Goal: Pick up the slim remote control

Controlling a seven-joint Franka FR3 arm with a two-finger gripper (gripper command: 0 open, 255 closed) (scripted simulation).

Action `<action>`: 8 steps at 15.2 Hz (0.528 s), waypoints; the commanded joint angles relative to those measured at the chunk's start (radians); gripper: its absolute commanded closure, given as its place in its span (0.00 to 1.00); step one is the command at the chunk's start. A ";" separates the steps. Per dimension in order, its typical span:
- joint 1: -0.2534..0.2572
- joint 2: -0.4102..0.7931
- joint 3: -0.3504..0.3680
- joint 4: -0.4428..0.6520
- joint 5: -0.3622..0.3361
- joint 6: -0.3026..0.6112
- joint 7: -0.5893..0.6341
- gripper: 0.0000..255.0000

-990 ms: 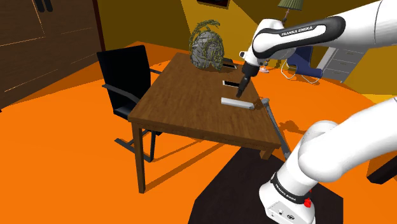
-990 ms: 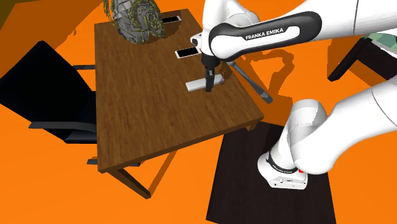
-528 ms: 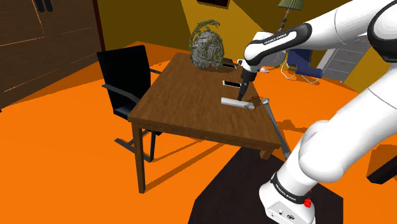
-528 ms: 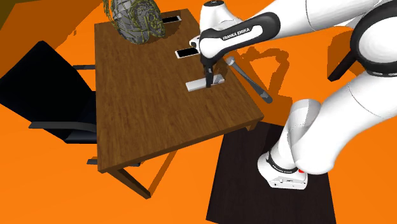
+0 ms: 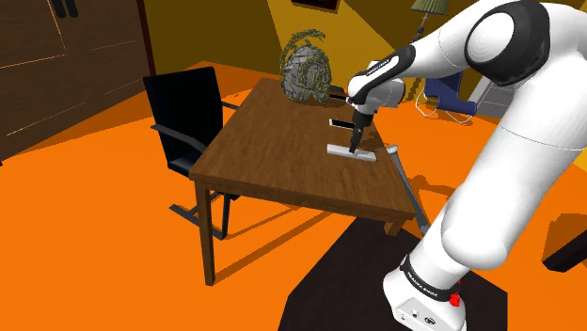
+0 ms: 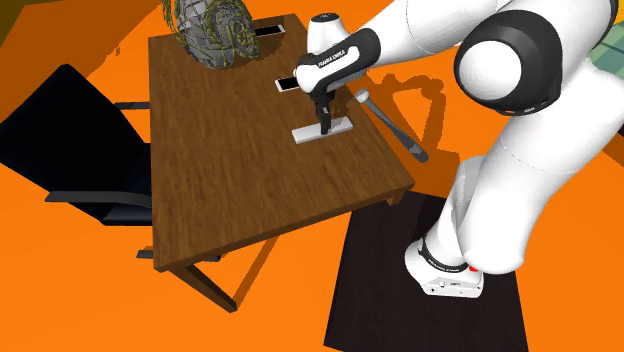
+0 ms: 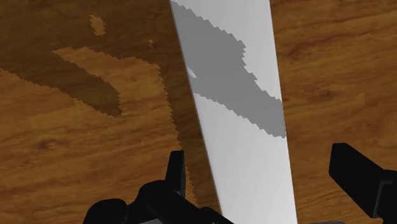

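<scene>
Wrist view puts the slim remote control [image 7: 235, 127], drawn pale grey-white, between the two black fingers of the gripper [image 7: 257, 162]. The jaws stand spread, one on either side, with bare table [image 7: 76, 146] showing between each finger and the remote's long edges, so we judge that nothing is pinched yet. In the shoulder view the remote lies flat on the wooden top, right of centre in the frame, near the table edge that faces the stand [image 5: 428, 301], with the gripper low over its middle.

As we read it, the approach and alignment are done. What is left is closing on the remote and lifting it.

Around it, a small phone-like slab [image 6: 292, 83] lies close by, above and left of the remote in the second exterior view, and a second one [image 6: 268, 31] sits near the top of that frame beside a wire-mesh sculpture [image 6: 210, 30]. A grey rod [image 6: 395, 125] leans at the table's edge to the right of the remote. A black chair [image 6: 70, 140] stands at the left. We see none of these between the fingers and the remote.
</scene>
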 commanded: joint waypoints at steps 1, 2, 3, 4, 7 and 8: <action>-0.004 0.026 0.002 -0.005 0.022 0.025 -0.020 0.00; -0.006 0.037 0.004 -0.009 0.032 0.037 -0.027 0.00; -0.008 0.048 0.006 -0.012 0.043 0.050 -0.034 0.00; -0.010 0.060 0.009 -0.016 0.053 0.062 -0.042 0.00; -0.012 0.066 0.010 -0.017 0.060 0.067 -0.047 1.00; -0.012 0.067 0.010 -0.017 0.060 0.068 -0.048 1.00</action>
